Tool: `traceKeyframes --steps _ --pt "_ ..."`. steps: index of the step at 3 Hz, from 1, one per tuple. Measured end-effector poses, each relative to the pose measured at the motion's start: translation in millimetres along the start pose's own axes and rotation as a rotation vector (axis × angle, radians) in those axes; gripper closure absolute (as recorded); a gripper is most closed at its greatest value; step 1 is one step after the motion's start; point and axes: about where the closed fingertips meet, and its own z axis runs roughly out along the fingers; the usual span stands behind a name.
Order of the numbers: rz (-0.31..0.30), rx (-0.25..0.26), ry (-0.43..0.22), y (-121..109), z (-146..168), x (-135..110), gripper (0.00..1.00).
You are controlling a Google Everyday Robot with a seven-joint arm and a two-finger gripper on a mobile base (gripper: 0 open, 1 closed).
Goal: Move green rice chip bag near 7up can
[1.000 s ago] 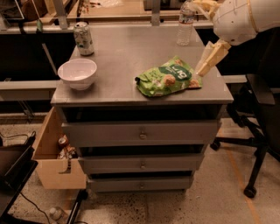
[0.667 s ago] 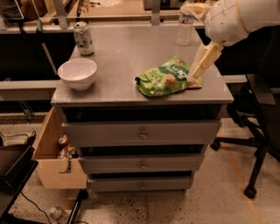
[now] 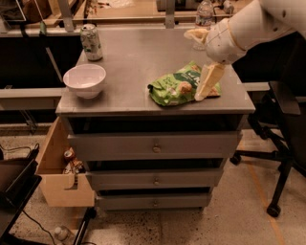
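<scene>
From my station, the biggest thing in view is the grey metal drawer cabinet (image 3: 143, 143). Its flat top lies directly under the gripper (image 3: 201, 95). The robot's white arm (image 3: 248, 24) reaches in from the upper right and slopes down to the gripper, which points downward over the right part of the cabinet top. The gripper is open. I cannot tell whether its pale tan tip is touching the right end of the green rice chip bag (image 3: 169, 88) or sits somewhere above it.

To the right of the gripper, off the cabinet, stands a dark office chair (image 3: 283, 119). Down to its lower left, a wooden box (image 3: 57, 177) hangs open at the cabinet's side with a few small items inside.

The green rice chip bag lies flat on the cabinet top and stretches left from below the gripper's tip, close to the front edge. Further left of the gripper, well apart from the bag, a white bowl (image 3: 85, 80) sits upright near the front left corner. The 7up can (image 3: 91, 42) stands upright at the back left corner, beyond the bowl and far from both gripper and bag. Behind the gripper, at the back right edge, stands a clear water bottle (image 3: 204, 13).
</scene>
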Motion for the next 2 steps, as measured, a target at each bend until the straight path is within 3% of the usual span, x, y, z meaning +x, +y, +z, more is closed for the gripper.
traceKeyframes --steps 2 --pt "-0.002 -0.063 0.04 -0.5 37.3 30.7 0.0"
